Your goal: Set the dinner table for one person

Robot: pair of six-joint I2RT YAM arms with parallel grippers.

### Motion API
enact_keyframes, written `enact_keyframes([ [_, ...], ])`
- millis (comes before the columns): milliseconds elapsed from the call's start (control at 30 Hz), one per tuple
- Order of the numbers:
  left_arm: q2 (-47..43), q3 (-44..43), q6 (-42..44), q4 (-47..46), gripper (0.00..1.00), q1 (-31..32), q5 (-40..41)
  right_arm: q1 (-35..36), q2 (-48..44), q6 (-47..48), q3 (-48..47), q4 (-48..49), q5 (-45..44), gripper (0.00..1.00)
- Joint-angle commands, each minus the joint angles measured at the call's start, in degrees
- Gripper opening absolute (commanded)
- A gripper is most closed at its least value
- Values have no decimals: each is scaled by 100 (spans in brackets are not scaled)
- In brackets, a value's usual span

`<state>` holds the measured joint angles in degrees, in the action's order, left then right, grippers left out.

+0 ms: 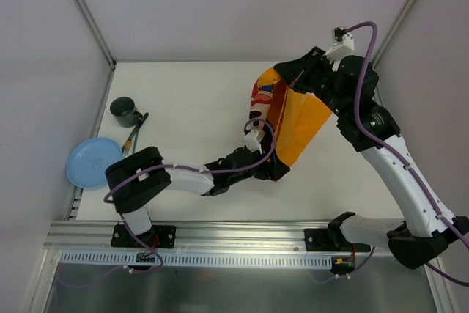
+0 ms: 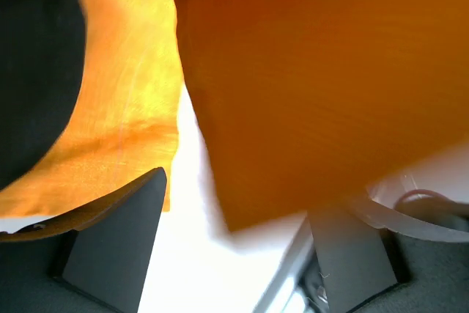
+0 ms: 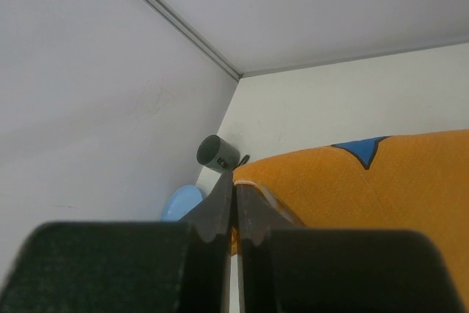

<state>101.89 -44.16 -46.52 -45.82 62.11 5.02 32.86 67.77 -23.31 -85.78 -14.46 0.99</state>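
The white dinner table [image 1: 190,100] carries an orange placemat [image 1: 297,119] with a cartoon print, lifted at its far edge so it hangs in a slope. My right gripper [image 1: 289,80] is shut on that raised edge; in the right wrist view its fingers [image 3: 235,181] pinch the orange cloth [image 3: 366,188]. My left gripper [image 1: 276,171] sits low at the placemat's near corner. Its jaws stand wide apart in the left wrist view [image 2: 240,196], with the cloth's corner [image 2: 308,108] hanging loose above them and nothing gripped.
A dark green cup [image 1: 126,111] stands at the table's left, with cutlery [image 1: 135,133] beside it and a blue plate [image 1: 91,162] at the left edge. The cup [image 3: 217,155] and plate [image 3: 183,201] also show in the right wrist view. Grey walls enclose the table.
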Motion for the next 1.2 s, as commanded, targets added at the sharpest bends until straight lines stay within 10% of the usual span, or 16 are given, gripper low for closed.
enact_keyframes([
  [0,-1011,301,521,415,76,249,692,-201,25,99,-193,58,155,0],
  [267,-2769,750,838,2191,76,741,2467,-289,193,99,-211,22,252,0],
  [567,-2420,953,232,3123,76,856,3602,-377,342,90,-220,31,313,0],
  [1167,15,523,670,760,77,856,3463,-570,316,125,-124,31,437,0],
])
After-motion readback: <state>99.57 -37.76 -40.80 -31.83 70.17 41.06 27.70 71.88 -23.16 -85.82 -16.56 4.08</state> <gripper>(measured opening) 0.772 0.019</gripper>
